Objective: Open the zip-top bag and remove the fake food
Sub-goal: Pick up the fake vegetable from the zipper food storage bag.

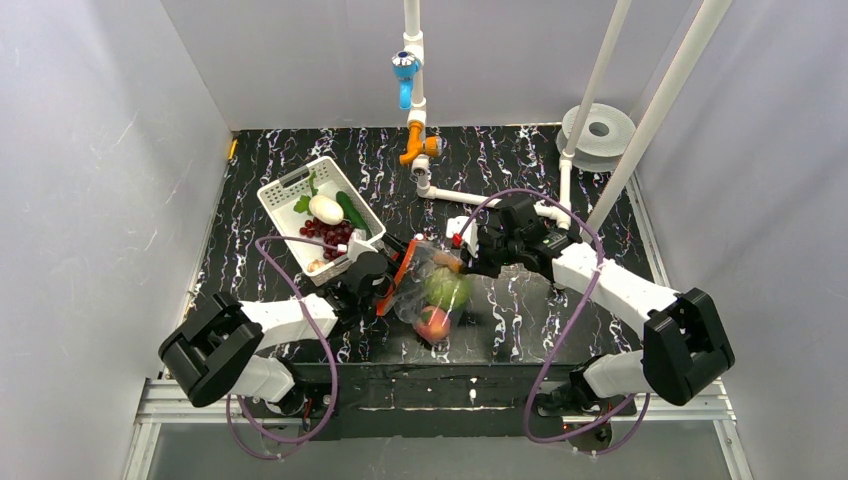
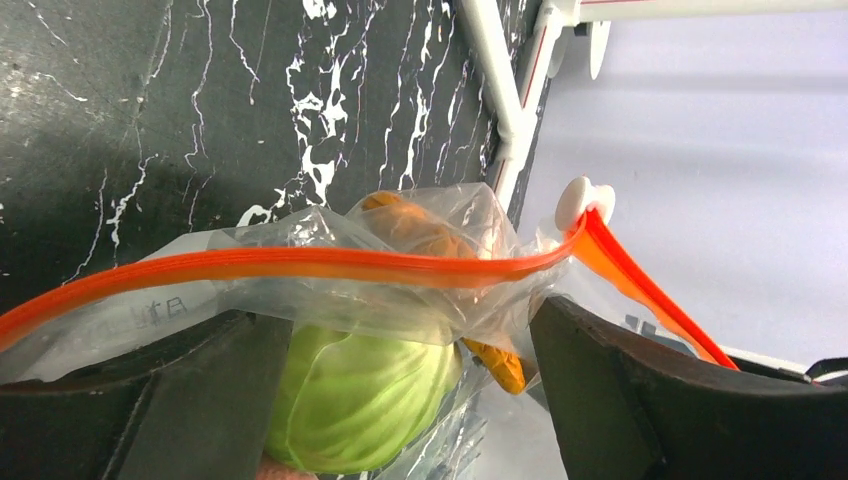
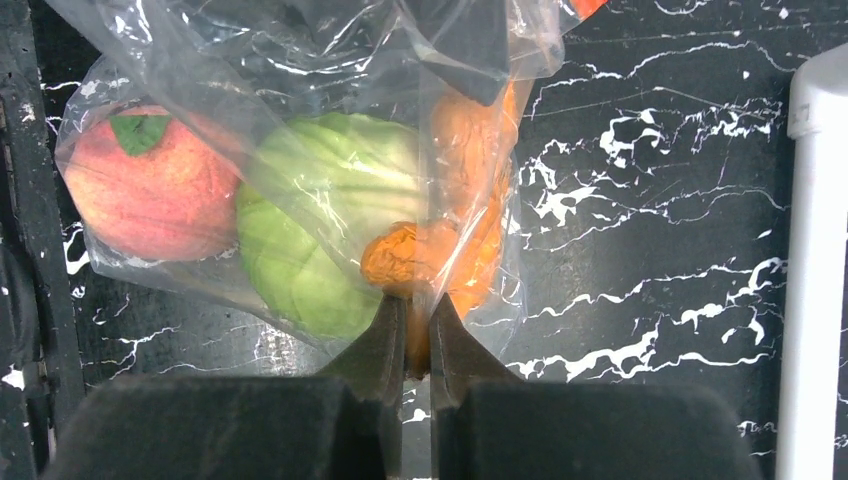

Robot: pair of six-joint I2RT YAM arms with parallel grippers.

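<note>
Black marbled table: carries all items.

Zip-top bag: clear crinkled film, mid-table, just right of the basket's near corner, between the two grippers. Its orange-red zip strip runs across the left wrist view, over the left fingers.

White slotted basket: far left, apart from the bag's contents.

Left gripper: fingers wide apart, one on each side of the bag mouth, not closed on it.

Right gripper: fingers together, clamped on a fold of bag film at the orange piece.

Fake food inside the bag: green cabbage in the middle, peach beside it, orange piece against the cabbage.

In the basket: grape bunch, white egg-shaped piece, cucumber.
</note>
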